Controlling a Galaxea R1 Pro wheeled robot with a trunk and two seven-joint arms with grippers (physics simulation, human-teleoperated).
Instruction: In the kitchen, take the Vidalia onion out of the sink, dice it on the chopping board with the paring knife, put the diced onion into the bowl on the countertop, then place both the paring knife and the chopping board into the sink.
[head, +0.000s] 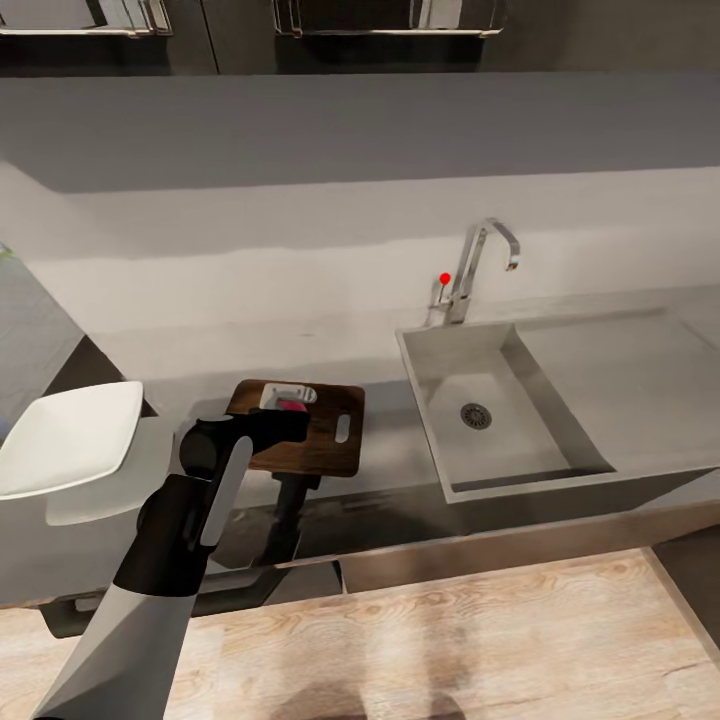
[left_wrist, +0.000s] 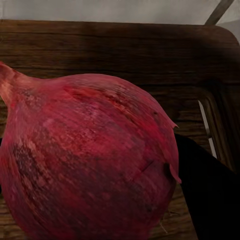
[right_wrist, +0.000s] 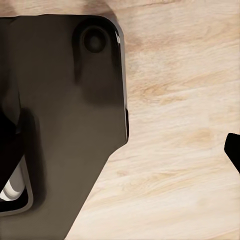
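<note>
Onion (left_wrist: 90, 160) out of sink (head: 480, 400), over board (head: 325, 440) pinched in L pincer (head: 288, 398); R pincer state can't tell; dicing, bowl (head: 70, 440), cleanup still todo.

One onion (left_wrist: 90, 160), one board (head: 320, 425), one bowl (head: 70, 435) — and one sink (head: 440, 385) with one tap (head: 480, 265), one drain (head: 476, 416).

Left arm (head: 190, 520): pale grey forearm shell widening away from the hand; glossy black middle segment with a light grey strip along its side; rounded black wrist joint behind the hand.

Left hand (head: 288, 400): light grey housing, black mount.

Base (right_wrist: 65, 125): dark matte panel, rounded corners, one round recessed hole near an edge; a white part shows through an opening.
</note>
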